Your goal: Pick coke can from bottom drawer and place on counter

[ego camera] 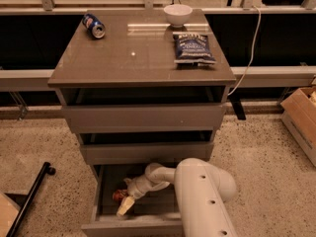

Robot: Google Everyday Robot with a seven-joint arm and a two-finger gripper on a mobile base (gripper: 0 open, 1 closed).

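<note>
The bottom drawer (pixel 104 216) is pulled open below two shallower drawers. The coke can (pixel 118 195), red-orange, lies in the drawer's left part, mostly hidden by my gripper. My gripper (pixel 125 201) reaches down into the drawer from the white arm, and its pale fingers (pixel 125 207) lie right beside the can. I cannot tell whether they touch it. The counter (pixel 133 58) is the glossy grey-brown top of the cabinet, above the drawers.
On the counter lie a blue can (pixel 94 25) at the back left, a white bowl (pixel 177 14) at the back, and a dark chip bag (pixel 193 48) at the right. A cardboard box (pixel 302 122) stands on the floor at right. A black pole (pixel 28 199) lies at left.
</note>
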